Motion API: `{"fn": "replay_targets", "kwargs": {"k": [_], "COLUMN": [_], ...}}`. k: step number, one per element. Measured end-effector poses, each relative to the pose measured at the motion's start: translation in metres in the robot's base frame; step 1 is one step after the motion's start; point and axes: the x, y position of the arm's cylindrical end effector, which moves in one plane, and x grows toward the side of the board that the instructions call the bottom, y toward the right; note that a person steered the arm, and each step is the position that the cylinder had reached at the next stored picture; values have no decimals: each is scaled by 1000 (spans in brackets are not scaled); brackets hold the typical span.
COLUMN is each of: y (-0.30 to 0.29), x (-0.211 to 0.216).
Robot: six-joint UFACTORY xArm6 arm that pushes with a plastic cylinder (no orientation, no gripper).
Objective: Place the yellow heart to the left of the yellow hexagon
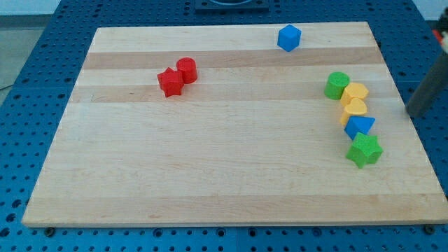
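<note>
Two yellow blocks touch each other near the board's right edge. The upper one [356, 92] looks like the hexagon and the lower one [353, 109] like the heart, though the shapes are hard to make out. My tip [412, 112] is at the board's right edge, to the right of both yellow blocks and well apart from them. The rod slants up to the view's right edge.
A green cylinder [337, 85] touches the upper yellow block on its left. A blue triangle [360, 127] and a green star [365, 150] continue the column below the lower yellow block. A blue block [288, 37] is at the top; a red star [170, 82] and a red cylinder [187, 69] are upper left.
</note>
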Motion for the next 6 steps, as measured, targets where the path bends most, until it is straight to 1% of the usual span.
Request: {"fn": "replay_targets", "kwargs": {"k": [2, 3, 4, 5, 6], "y": [-102, -112, -84, -84, -135], "x": [-10, -7, 9, 27, 27]}}
